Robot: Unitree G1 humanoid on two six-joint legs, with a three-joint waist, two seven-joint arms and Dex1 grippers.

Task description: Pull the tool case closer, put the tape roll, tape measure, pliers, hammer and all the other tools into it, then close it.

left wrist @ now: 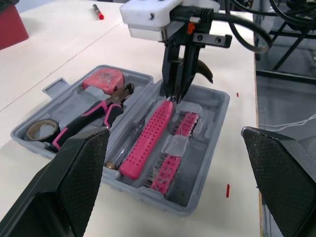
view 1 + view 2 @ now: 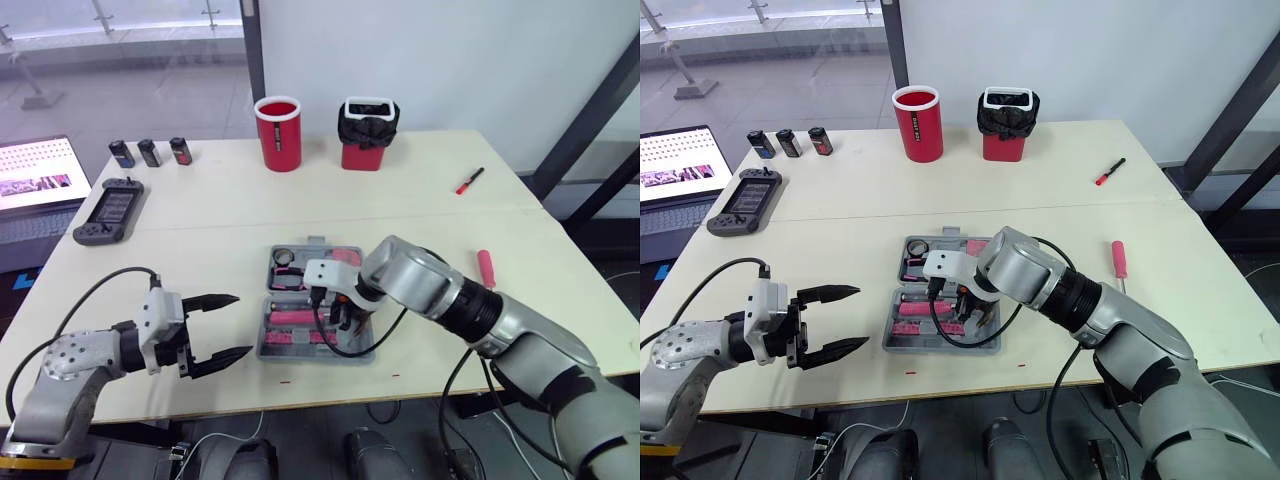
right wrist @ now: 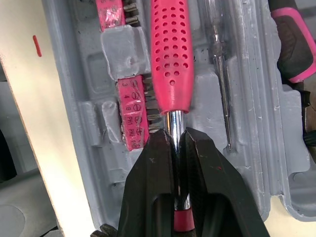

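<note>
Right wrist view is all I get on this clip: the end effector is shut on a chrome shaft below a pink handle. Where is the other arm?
Observer: The left end effector hovers open over the table, to the left of the tool case and apart from it.
Operator: Anything outside the case?
Observer: A red-handled screwdriver lies on the table right of the case, and a red marker farther back.
Operator: Which tools are in?
Observer: The tape roll, tape measure and pliers lie in the half beside the hammer.
</note>
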